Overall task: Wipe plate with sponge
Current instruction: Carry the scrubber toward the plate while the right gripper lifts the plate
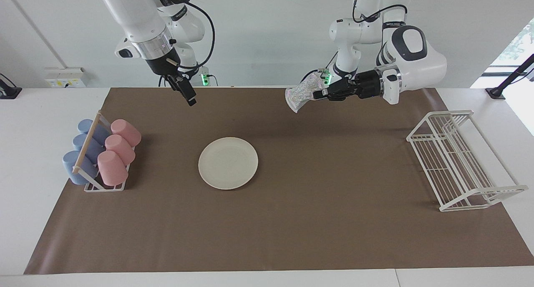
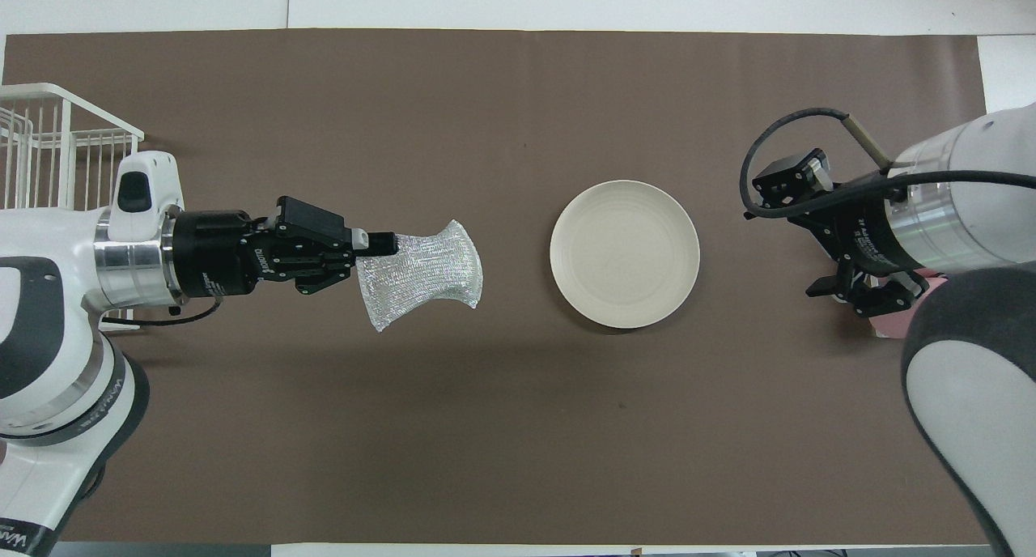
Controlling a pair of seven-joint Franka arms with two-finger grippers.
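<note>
The cream-white plate [image 1: 228,163] [image 2: 624,253] lies flat on the brown mat near the table's middle, with nothing on it. My left gripper [image 1: 317,94] [image 2: 387,241] is shut on one edge of the silvery-grey sponge [image 1: 300,93] [image 2: 424,272]. The sponge hangs in the air over the mat, a short way from the plate toward the left arm's end. My right gripper [image 1: 190,99] [image 2: 789,237] is open and holds nothing. It hovers over the mat between the plate and the cup rack.
A rack of pink and blue cups [image 1: 102,153] lying on their sides stands at the right arm's end of the mat. A white wire rack [image 1: 459,162] [image 2: 57,136] stands at the left arm's end. White table surrounds the brown mat [image 1: 333,220].
</note>
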